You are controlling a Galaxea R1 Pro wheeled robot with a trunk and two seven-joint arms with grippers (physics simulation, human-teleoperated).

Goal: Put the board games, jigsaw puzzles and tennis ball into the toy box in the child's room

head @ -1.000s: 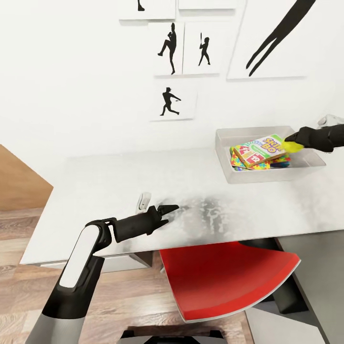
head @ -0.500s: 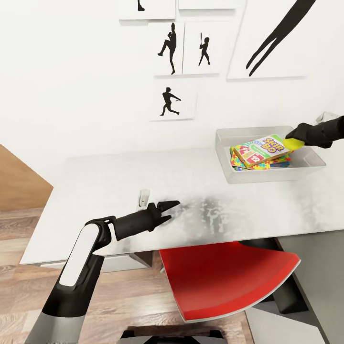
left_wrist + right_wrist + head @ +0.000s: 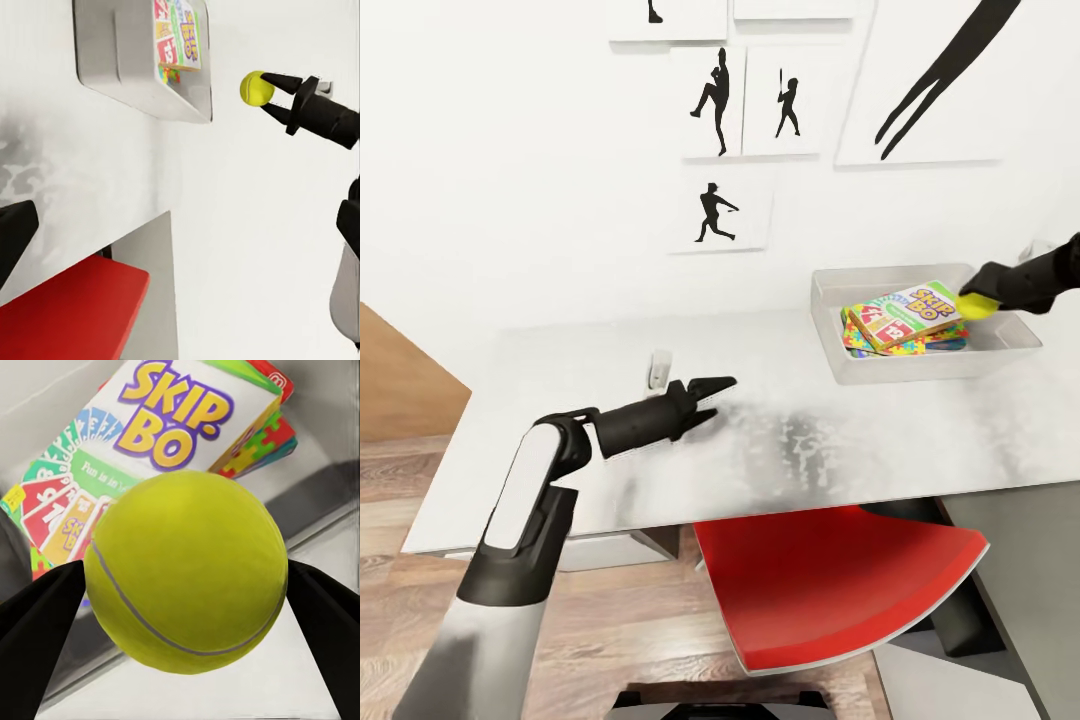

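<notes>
— Where is your tennis ball?
— Your right hand squeezes it tight, up in the air over the right edge of the toy box on the counter.
— What is in the box?
— A Skip-Bo game on top of puzzles.
— And your left hand?
— It hangs over the counter, fingers apart, holding nothing.

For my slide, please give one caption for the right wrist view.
Tennis ball gripped by the right gripper, above the toy box holding a Skip-Bo game.
</notes>
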